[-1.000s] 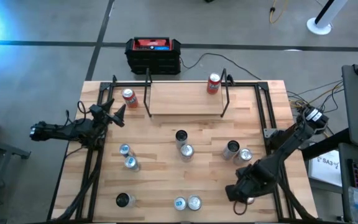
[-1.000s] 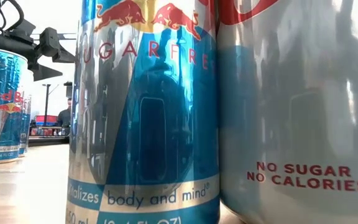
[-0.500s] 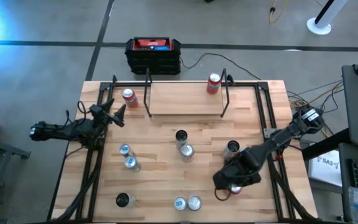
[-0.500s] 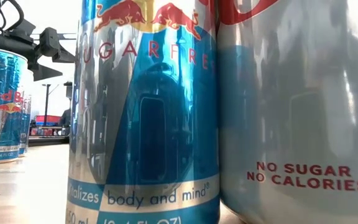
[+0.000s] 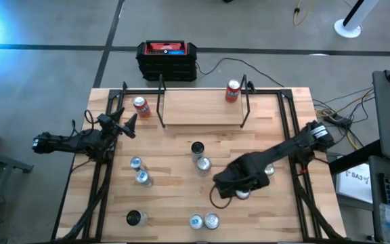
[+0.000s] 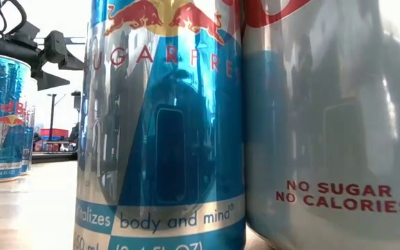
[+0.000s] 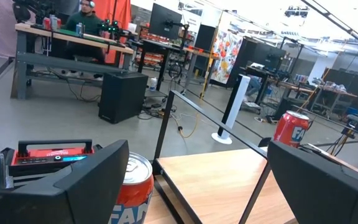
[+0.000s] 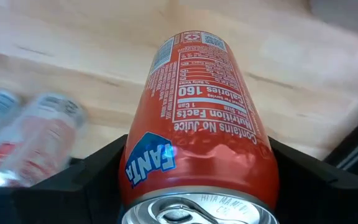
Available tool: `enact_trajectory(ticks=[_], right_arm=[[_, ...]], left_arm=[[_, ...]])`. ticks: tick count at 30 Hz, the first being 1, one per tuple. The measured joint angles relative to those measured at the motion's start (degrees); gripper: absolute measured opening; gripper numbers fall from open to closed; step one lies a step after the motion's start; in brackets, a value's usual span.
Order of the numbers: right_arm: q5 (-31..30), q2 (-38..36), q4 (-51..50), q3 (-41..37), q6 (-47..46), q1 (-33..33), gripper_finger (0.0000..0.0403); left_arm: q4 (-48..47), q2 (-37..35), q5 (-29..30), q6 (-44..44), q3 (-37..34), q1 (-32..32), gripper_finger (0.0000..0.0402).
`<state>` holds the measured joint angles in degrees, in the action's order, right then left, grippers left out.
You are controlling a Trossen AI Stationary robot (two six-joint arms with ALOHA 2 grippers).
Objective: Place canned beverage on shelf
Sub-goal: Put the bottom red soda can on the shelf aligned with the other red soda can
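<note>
Right end effector [image 5: 239, 192] carried orange can [image 8: 199, 118] leftward toward table centre

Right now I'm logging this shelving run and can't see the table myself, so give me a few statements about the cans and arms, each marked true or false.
1. The right gripper holds an orange Fanta can. True.
2. The shelf carries three cans. False: only one red can stands on its board.
3. The left gripper is open and empty. True.
4. The black box with red top sits on the table. False: it is on the floor beyond it.
</note>
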<state>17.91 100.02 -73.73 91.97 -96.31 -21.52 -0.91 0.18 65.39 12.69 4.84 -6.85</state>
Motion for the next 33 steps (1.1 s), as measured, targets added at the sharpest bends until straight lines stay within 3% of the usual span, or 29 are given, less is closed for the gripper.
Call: enact_trajectory(ticks=[10, 33], right_arm=[[-0.1, 3.2, -6.0, 7.7, 7.1, 8.5, 0.0296], [-6.0, 2.5, -9.0, 10.8, 16.1, 30.9, 0.0297]], left_arm=[[0.0, 0.0, 0.0, 0.0, 0.0, 0.0, 0.0368], [0.0, 0.0, 0.0, 0.0, 0.0, 0.0, 0.0368]])
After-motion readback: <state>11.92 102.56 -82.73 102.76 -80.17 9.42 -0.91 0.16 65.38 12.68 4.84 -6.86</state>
